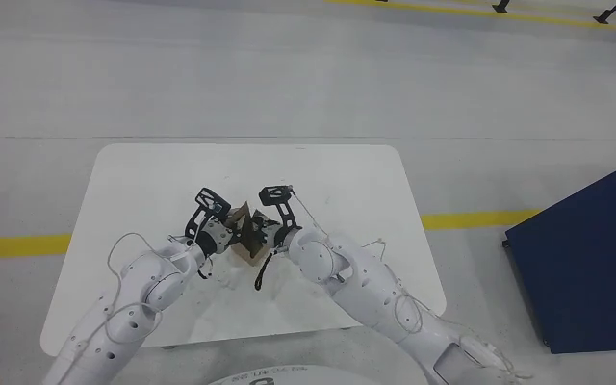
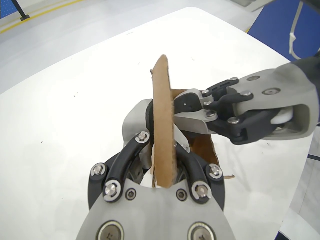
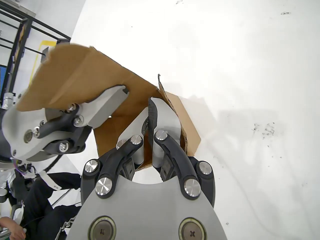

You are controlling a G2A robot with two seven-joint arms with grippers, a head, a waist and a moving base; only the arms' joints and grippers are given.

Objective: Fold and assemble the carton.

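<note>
i hold the half-folded carton (image 1: 249, 235) at the near middle of the table (image 1: 144, 192). my left gripper (image 2: 162, 123) is clamped on an upright flap, my right gripper (image 3: 156, 116) nearly shut inside the carton beside a wall. i judge the folding midway; next, the flap needs swinging inward without tearing.

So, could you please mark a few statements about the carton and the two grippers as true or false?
1. The left gripper is shut on a flap of the carton. True.
2. The right gripper hangs open, away from the carton. False: the right gripper is nearly shut inside the carton beside a wall.
3. The carton is brown cardboard. True.
4. The carton lies flat and untouched. False: the left gripper holds it, with flaps raised.
</note>
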